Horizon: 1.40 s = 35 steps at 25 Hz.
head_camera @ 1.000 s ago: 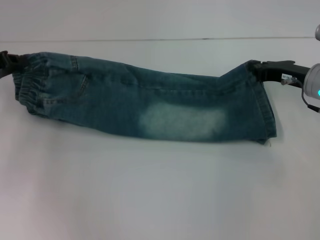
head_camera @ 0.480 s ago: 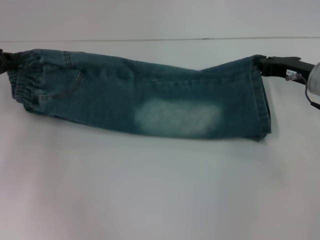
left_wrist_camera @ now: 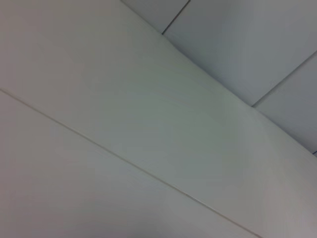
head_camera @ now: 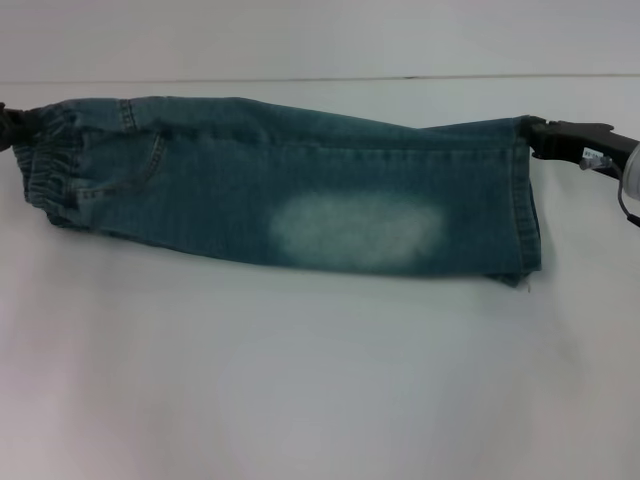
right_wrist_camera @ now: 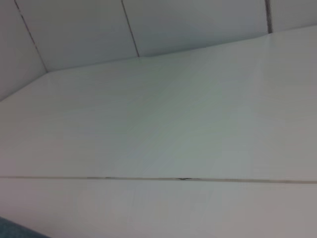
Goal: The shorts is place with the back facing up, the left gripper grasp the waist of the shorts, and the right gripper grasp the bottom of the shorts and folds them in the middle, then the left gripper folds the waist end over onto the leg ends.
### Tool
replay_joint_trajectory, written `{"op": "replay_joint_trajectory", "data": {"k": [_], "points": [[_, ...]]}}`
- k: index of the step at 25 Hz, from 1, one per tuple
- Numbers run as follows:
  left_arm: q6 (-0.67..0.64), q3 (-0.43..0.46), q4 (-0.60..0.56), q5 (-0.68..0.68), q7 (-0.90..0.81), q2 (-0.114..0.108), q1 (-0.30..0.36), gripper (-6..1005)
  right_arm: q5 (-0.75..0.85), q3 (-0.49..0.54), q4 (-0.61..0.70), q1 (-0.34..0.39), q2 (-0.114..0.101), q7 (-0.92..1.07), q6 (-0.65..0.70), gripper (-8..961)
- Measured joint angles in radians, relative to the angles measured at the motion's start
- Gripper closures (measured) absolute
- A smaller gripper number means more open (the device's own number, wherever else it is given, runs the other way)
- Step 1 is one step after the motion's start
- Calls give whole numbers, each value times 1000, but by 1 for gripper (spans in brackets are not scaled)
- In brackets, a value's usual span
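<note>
Head view: the shorts (head_camera: pixel 290 190) lie folded lengthwise into one long band across the far half of the white bench (head_camera: pixel 320 380), running from the robot's left edge almost to its right edge. The elastic waistband (head_camera: pixel 45 165) sits at the left end, gathered and bunched. A curved pocket (head_camera: pixel 125 165) opening shows just beside it. A pale washed patch (head_camera: pixel 358 232) marks the near side of the band, right of centre. The leg ends (head_camera: pixel 525 195) form the right end, with the stitched hem running from far to near.

The left gripper (head_camera: pixel 12 125) appears only as a small black part at the left picture edge, touching the far corner of the waistband and closed on the fabric there. The right gripper (head_camera: pixel 560 140) reaches in from the right edge, its black fingers pinched narrowly on the far corner of the hem. A small white label (head_camera: pixel 590 155) sits on its body. The far edge of the shorts runs taut and nearly straight between the two grippers.

Left wrist view: only pale flat panels (left_wrist_camera: pixel 148 124) with thin seams are visible; neither the shorts nor the gripper appears.

Right wrist view: the white bench surface and a pale wall (right_wrist_camera: pixel 198 25) with seams fill the picture. A sliver of blue denim shows at one corner.
</note>
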State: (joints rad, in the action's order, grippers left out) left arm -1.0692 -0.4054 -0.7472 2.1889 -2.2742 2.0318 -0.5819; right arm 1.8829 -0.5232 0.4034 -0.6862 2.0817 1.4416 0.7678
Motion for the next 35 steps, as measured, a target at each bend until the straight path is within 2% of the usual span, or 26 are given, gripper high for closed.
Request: {"op": "replay_joint_trajectory", "data": {"k": [9, 18, 21, 25, 31, 35], "points": [[30, -1, 26, -18, 57, 9, -12, 801, -1, -3, -6, -10, 3, -28, 0, 901], [71, -3, 39, -65, 198, 38, -21, 795, 2, -14, -20, -24, 5, -28, -7, 896], [126, -21, 40, -66, 213, 51, -23, 793, -1, -21, -29, -25, 5, -22, -21, 895], [209, -49, 59, -66, 217, 56, -24, 790, -2, -31, -39, -26, 4, -27, -25, 893], [261, -52, 60, -66, 218, 62, -11, 561, -20, -24, -43, -17, 4, -29, -28, 749], [228, -48, 37, -69, 218, 59, 4, 398, -63, -23, -35, 2, 0, -29, -5, 563]]}}
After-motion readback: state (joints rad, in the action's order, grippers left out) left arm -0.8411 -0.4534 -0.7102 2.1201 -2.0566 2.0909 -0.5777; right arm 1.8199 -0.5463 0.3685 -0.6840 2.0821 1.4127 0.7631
